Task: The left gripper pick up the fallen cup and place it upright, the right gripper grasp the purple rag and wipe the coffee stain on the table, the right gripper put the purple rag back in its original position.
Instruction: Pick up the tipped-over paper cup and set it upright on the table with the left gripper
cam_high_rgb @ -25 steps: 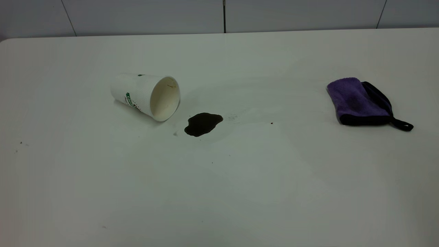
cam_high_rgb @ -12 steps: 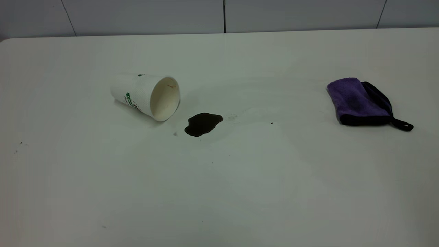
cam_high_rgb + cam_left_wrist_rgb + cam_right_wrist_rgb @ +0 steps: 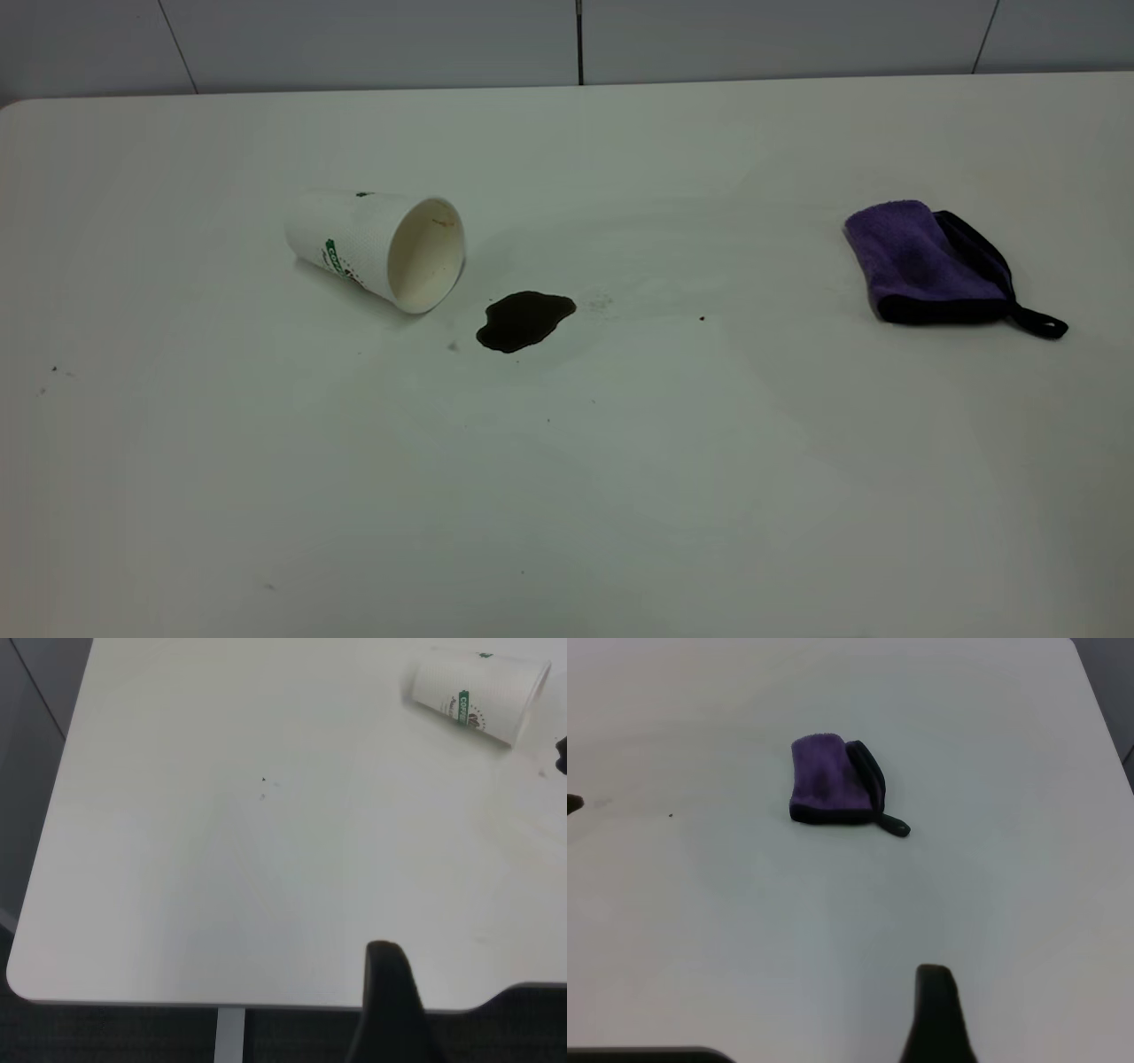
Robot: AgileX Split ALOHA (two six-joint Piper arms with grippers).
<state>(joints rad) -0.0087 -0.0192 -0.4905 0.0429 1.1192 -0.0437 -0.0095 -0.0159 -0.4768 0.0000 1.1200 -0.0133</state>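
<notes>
The fallen cup [image 3: 376, 248] lies on its side at the table's [image 3: 620, 496] left middle, with its mouth turned toward the coffee stain [image 3: 524, 321], a dark blot just to its right. The purple rag [image 3: 930, 261] lies flat at the far right, its black loop strap trailing out. Neither gripper appears in the exterior view. In the left wrist view my left gripper [image 3: 385, 992] shows as a black tip over the near table edge, far from the cup [image 3: 477, 695]. In the right wrist view my right gripper [image 3: 935, 1010] is well short of the rag [image 3: 833, 790].
A few tiny dark specks [image 3: 701, 317] dot the white tabletop. The rounded table corner [image 3: 22, 970] and a table leg [image 3: 230, 1032] show in the left wrist view. A grey panelled wall [image 3: 576, 40] runs behind the far edge.
</notes>
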